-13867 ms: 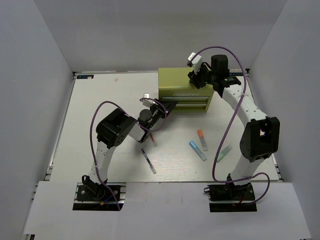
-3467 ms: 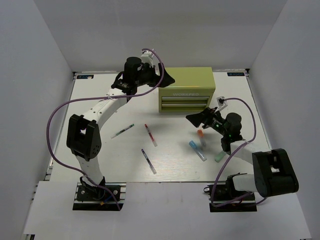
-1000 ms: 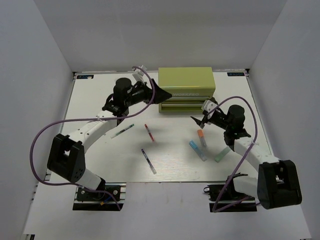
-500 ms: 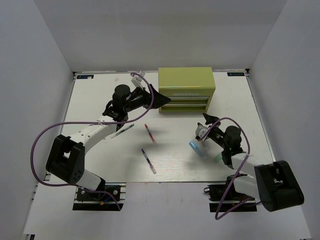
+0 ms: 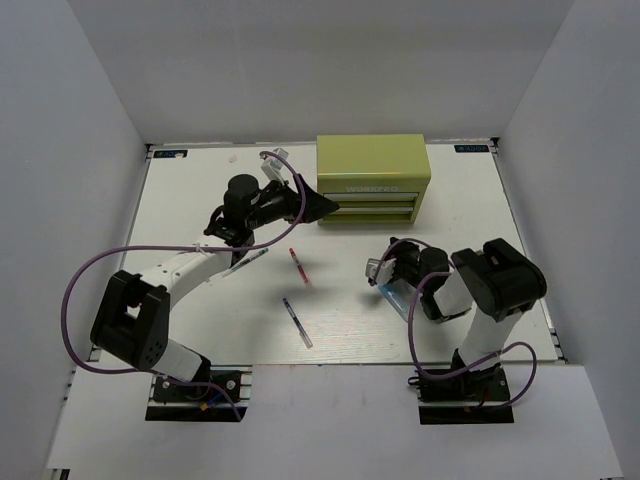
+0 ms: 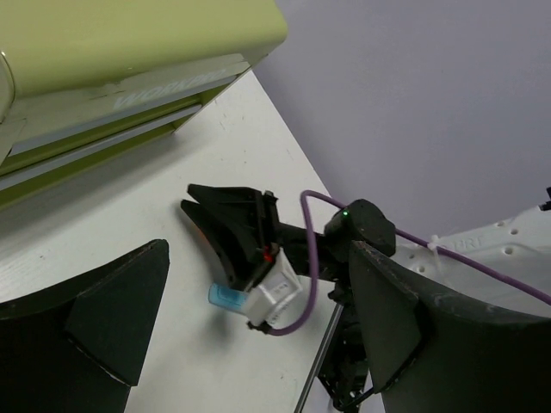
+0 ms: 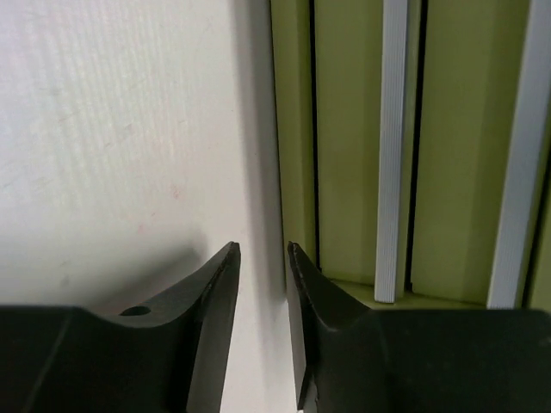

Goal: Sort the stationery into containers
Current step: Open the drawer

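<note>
The olive tool chest (image 5: 372, 165) stands at the back of the table (image 5: 200, 300) with both drawers shut; it also shows as the tool chest (image 6: 129, 34) and the tool chest (image 7: 344, 129). My left gripper (image 5: 322, 205) hovers open just left of the chest's front, empty as the left gripper (image 6: 258, 249). My right gripper (image 5: 392, 258) lies low over the blue marker (image 5: 395, 293), pointing at the chest. In the right wrist view that right gripper (image 7: 263, 254) has its jaws a narrow gap apart with table between them. The left wrist view shows the right gripper (image 6: 191, 200) above the blue marker (image 6: 225, 297).
A red-tipped pen (image 5: 297, 265), a purple-tipped pen (image 5: 296, 322) and a green-tipped pen (image 5: 245, 262) lie loose mid-table. The right arm's folded links (image 5: 490, 275) cover the table's right side. White walls close in the back and both sides.
The right arm has folded back and down, bringing its gripper low over the blue marker, and its jaws have narrowed. The left gripper has risen and turned.
</note>
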{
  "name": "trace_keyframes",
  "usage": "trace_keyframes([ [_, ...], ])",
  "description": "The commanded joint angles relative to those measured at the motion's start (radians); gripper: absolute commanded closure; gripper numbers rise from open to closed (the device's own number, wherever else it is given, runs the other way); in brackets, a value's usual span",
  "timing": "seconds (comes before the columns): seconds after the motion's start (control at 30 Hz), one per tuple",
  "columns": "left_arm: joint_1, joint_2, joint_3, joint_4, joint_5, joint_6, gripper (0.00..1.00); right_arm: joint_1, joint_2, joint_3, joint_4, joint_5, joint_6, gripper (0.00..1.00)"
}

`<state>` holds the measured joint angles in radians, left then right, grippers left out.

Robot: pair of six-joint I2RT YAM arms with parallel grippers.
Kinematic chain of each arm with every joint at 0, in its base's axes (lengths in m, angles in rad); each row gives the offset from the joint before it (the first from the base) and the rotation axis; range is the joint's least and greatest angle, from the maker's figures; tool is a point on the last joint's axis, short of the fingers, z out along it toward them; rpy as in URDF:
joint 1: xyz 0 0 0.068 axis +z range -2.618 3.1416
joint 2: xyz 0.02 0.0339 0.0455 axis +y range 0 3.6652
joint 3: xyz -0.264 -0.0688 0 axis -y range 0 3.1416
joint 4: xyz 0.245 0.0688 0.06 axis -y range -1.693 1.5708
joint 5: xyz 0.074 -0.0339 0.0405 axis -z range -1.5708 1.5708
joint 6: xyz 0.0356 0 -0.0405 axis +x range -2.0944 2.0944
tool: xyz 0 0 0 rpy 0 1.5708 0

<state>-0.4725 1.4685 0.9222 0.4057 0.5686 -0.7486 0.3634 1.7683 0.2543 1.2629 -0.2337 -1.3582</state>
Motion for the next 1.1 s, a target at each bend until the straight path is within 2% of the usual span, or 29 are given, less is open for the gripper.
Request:
trace_keyframes([
  [0.0, 0.005, -0.054, -0.014, 0.030, 0.023, 0.008, 0.06, 0.028, 0.057, 0.084, 0.624, 0.097, -0.045, 0.66],
  [0.13, 0.014, -0.054, -0.025, 0.030, 0.024, 0.008, 0.06, 0.052, 0.011, 0.125, 0.575, 0.125, -0.016, 0.66],
  [0.2, 0.014, -0.054, -0.025, 0.042, 0.024, 0.008, 0.06, 0.068, -0.003, 0.149, 0.555, 0.137, -0.016, 0.62],
  [0.33, 0.014, -0.054, -0.045, 0.074, 0.033, -0.001, 0.06, 0.077, 0.034, 0.190, 0.624, 0.151, -0.073, 0.56],
  [0.77, 0.014, -0.085, -0.063, 0.065, 0.042, 0.008, 0.06, 0.106, 0.026, 0.263, 0.624, 0.189, -0.078, 0.56],
  [1.07, 0.023, -0.094, -0.063, 0.065, 0.042, 0.008, 0.06, 0.129, -0.024, 0.235, 0.625, 0.206, -0.081, 0.57],
])
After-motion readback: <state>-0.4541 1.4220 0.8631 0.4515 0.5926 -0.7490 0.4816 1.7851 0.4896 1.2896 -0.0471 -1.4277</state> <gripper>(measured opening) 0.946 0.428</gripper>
